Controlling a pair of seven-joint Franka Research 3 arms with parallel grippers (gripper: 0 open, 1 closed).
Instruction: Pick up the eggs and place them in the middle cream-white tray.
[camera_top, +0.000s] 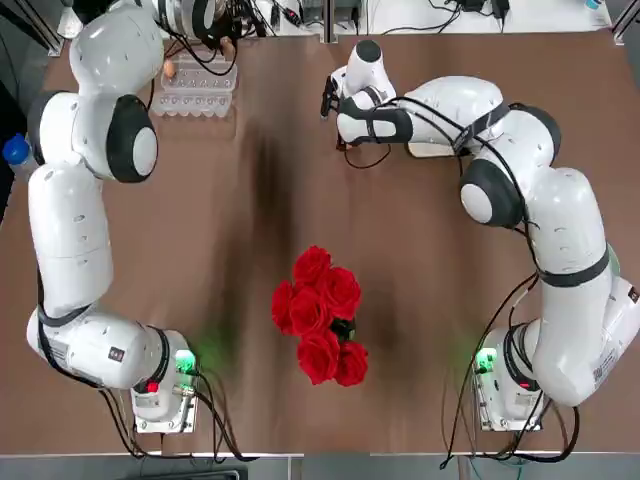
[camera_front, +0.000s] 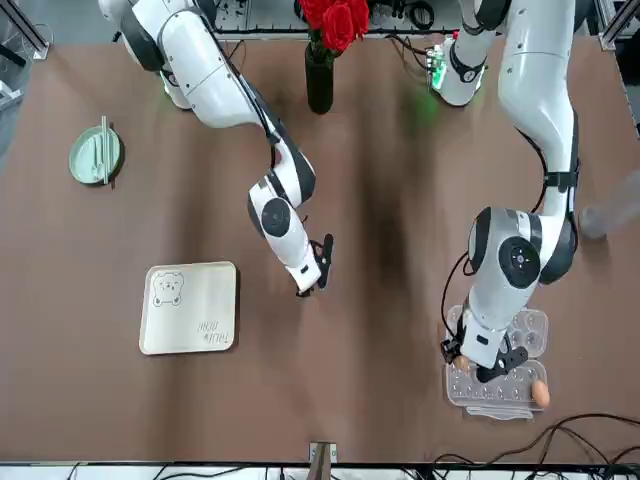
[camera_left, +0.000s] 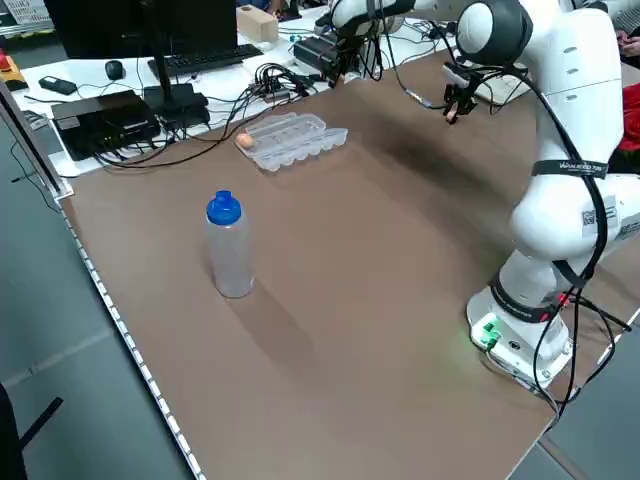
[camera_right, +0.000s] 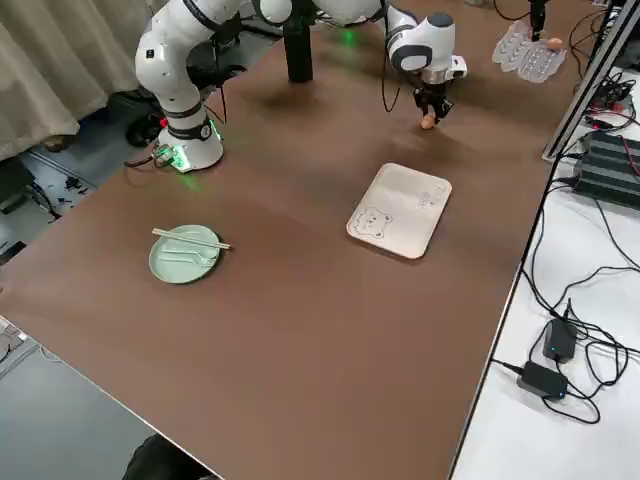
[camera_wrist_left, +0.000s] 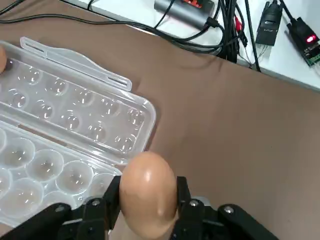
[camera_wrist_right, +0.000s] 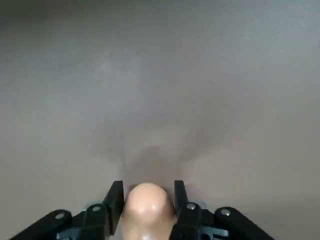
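Above the carton (camera_wrist_left: 75, 145), left fingers (camera_wrist_left: 107, 202) pinch an egg (camera_wrist_left: 148, 192) — right fingers (camera_wrist_right: 114, 200) pinch another (camera_wrist_right: 146, 202).

My table (camera_top: 250, 250) was a broad brown top. Along its far edge ran a white bench (camera_left: 150, 70) crowded with a keyboard (camera_left: 205, 60), a mouse (camera_left: 117, 69), black boxes (camera_left: 105, 118) and tangled cables (camera_left: 290, 75). More of that white surface showed beside the table, carrying a power brick (camera_right: 545, 380) on its lead. The floor (camera_left: 70, 380) around me was plain grey. Pale curtains (camera_right: 60, 60) hung at one corner of the room.
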